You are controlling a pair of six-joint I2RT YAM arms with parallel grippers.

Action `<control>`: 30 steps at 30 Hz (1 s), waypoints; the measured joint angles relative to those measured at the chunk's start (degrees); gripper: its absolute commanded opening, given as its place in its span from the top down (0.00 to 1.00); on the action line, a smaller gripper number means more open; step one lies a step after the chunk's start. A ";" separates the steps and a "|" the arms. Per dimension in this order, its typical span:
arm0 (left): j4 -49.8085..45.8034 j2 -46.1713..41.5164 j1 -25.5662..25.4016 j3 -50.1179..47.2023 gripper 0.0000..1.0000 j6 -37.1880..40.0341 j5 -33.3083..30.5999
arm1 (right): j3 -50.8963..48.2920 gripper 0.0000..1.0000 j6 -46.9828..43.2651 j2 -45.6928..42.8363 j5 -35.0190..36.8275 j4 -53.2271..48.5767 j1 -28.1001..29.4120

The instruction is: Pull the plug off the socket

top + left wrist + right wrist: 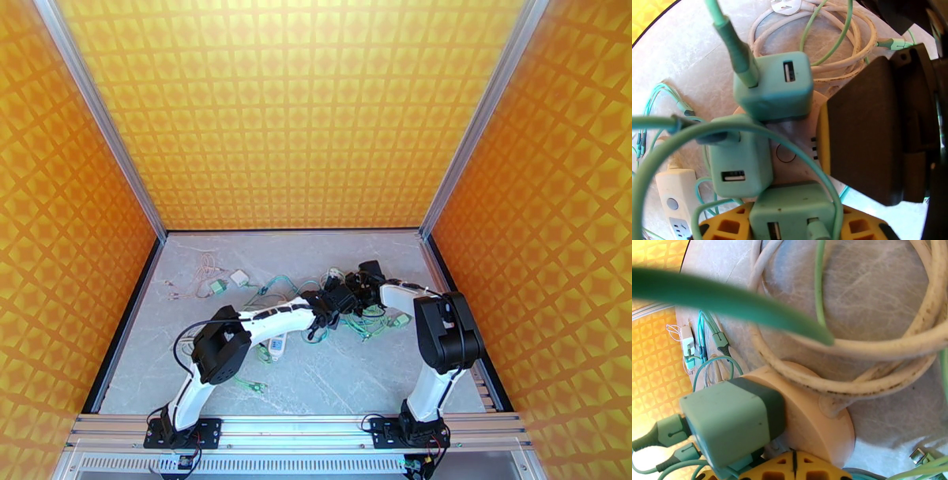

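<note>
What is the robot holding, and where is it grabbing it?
The left gripper pinches the nearest green plug by its two sides. The right gripper is shut, holding nothing.

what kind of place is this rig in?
Looks like a robot test cell, not a home: orange patterned walls on aluminium posts, marble-look table, green plugs crowded on one round socket.

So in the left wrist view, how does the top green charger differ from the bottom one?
The top charger stands free; the bottom charger sits between the left gripper's yellow fingers. The top charger's cable enters left of its empty port; the bottom charger's enters right. Both are green, two-port, on the round socket.
</note>
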 measured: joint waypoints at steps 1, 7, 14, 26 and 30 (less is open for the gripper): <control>0.00 0.00 0.04 0.00 0.87 -0.17 0.07 | 0.00 1.00 -0.02 0.00 0.02 0.00 0.00; 2.54 -2.12 2.80 -3.39 0.88 -2.69 5.75 | 0.00 1.00 -0.42 0.00 0.22 0.07 0.26; 5.31 -4.24 5.16 -6.43 0.89 -3.69 11.50 | 0.04 1.00 -0.46 0.00 0.46 0.09 0.44; -2.91 -0.11 1.86 1.86 0.90 -0.59 5.44 | 0.22 1.00 -0.63 -0.02 0.57 -0.39 0.37; -4.17 0.61 1.33 3.04 0.92 -0.39 3.91 | 0.26 1.00 -0.66 -0.02 0.57 -0.50 0.37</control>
